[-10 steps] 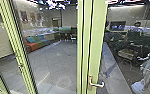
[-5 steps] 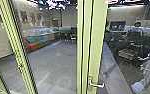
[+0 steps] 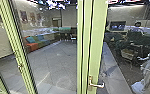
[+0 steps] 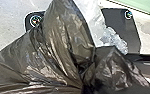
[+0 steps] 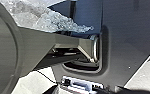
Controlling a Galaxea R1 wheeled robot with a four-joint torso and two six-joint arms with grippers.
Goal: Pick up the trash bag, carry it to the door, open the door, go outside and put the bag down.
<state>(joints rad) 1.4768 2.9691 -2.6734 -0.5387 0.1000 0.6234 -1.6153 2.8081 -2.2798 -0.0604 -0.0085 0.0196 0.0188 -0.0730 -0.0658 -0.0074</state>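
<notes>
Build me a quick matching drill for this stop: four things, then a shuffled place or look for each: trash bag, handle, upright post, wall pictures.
1. Trash bag
2. Handle
3. Upright post
4. Wall pictures

A. Light green
B. Beyond the glass, upper left in the head view
C. Dark, shiny and creased
D. Low in the head view, right of its middle

Pairs: 1-C, 2-D, 3-A, 4-B

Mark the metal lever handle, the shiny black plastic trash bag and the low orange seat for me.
Metal lever handle [image 3: 97, 85]: head view, on the lever.
Shiny black plastic trash bag [image 4: 63, 37]: left wrist view, on its creased plastic.
Low orange seat [image 3: 32, 47]: head view, on its orange surface.
</notes>
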